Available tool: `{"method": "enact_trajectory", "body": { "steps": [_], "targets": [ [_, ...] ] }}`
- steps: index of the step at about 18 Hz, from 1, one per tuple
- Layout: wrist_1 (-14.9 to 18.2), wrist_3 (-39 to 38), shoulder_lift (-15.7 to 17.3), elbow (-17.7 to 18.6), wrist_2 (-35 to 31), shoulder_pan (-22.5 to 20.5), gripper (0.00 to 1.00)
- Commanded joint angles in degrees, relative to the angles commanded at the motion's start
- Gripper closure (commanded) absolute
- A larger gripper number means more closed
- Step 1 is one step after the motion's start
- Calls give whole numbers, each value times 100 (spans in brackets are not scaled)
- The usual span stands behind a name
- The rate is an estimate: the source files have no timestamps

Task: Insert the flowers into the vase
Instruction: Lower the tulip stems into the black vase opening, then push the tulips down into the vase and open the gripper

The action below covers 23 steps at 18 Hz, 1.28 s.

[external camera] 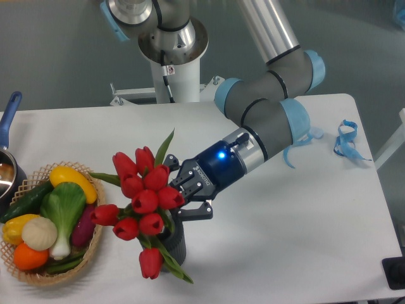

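The flowers [145, 201], a bunch of red tulips with green leaves, stand with their stems down in the mouth of the dark grey ribbed vase [176, 246] near the table's front edge. The blooms lean left and hide most of the vase and the stems. My gripper [185, 195] reaches in from the right, just above the vase's mouth and against the bunch. Its fingers [197, 212] stand wide apart, one above and one below the stems. Whether they touch the stems is hidden by the blooms.
A woven basket [95, 244] of toy vegetables stands at the left, close to the flowers. A pan with a blue handle [9, 114] is at the left edge. A blue strap [345, 140] lies at the back right.
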State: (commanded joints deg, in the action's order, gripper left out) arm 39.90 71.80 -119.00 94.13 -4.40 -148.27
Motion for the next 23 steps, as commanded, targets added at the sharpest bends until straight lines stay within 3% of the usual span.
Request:
{"method": "enact_trajectory", "body": {
  "steps": [9, 14, 19, 23],
  "targets": [
    [0, 62, -132, 264, -228, 9, 87],
    [0, 545, -220, 509, -246, 26, 83],
    [0, 563, -211, 528, -246, 17, 33],
    [0, 633, -185, 563, -255, 17, 4]
  ]
}}
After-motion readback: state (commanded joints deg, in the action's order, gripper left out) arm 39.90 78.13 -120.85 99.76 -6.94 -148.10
